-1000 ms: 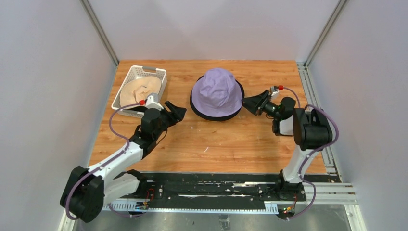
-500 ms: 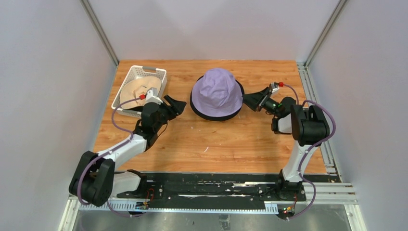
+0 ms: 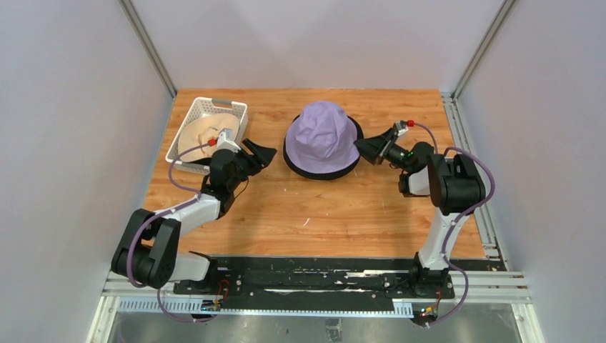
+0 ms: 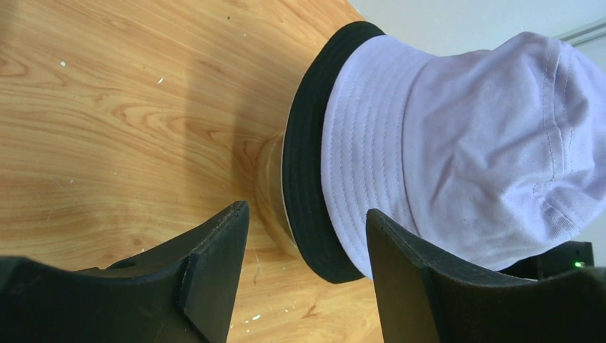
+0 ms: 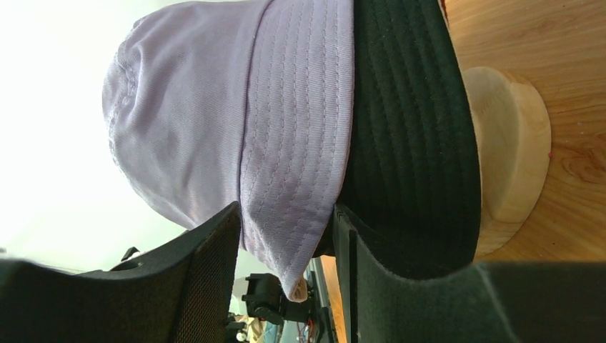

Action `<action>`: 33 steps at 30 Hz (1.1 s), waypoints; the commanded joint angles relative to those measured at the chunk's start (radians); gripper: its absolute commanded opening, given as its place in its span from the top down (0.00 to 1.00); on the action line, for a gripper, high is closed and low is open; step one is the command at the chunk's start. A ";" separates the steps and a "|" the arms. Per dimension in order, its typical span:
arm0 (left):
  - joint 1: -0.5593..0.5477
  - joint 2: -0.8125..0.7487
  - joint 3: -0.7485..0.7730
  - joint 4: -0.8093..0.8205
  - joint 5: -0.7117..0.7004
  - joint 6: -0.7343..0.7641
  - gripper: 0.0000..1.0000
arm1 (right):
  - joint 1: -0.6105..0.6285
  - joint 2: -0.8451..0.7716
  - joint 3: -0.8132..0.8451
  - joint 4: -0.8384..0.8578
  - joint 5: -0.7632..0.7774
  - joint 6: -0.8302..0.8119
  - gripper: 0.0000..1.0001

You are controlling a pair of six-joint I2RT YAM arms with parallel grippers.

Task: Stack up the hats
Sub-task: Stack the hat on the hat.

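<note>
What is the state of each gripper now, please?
Left gripper: open, empty.
Right gripper: open, fingers either side of the brim of the lavender hat.

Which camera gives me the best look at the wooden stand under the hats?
The right wrist view: the wooden stand shows its rounded base clearly below the brim of the black hat. The left wrist view catches only a shaded sliver of it beside that brim. In the top view the lavender hat hides it entirely.
</note>
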 commanded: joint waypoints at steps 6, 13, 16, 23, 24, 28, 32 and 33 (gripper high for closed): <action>0.019 -0.007 0.003 0.069 0.032 -0.008 0.35 | 0.029 0.021 -0.023 0.058 0.007 -0.014 0.50; 0.023 -0.009 -0.006 0.079 0.037 -0.010 0.35 | 0.030 0.046 -0.025 0.060 0.007 -0.027 0.50; 0.024 -0.003 -0.007 0.083 0.039 -0.010 0.35 | 0.033 0.032 -0.021 0.058 0.002 -0.024 0.51; 0.025 0.024 -0.010 0.111 0.049 -0.021 0.36 | 0.032 -0.040 -0.007 0.058 0.013 -0.006 0.63; 0.025 0.026 -0.013 0.117 0.049 -0.023 0.36 | 0.032 -0.048 -0.004 0.058 0.015 -0.003 0.67; 0.025 0.037 -0.017 0.133 0.054 -0.027 0.36 | 0.031 -0.075 0.005 0.057 0.020 0.005 0.82; 0.025 0.042 -0.016 0.138 0.055 -0.025 0.37 | 0.026 -0.074 0.009 0.057 0.024 0.001 0.91; 0.025 0.045 -0.016 0.139 0.058 -0.025 0.37 | 0.022 -0.067 0.011 0.057 0.026 0.001 0.95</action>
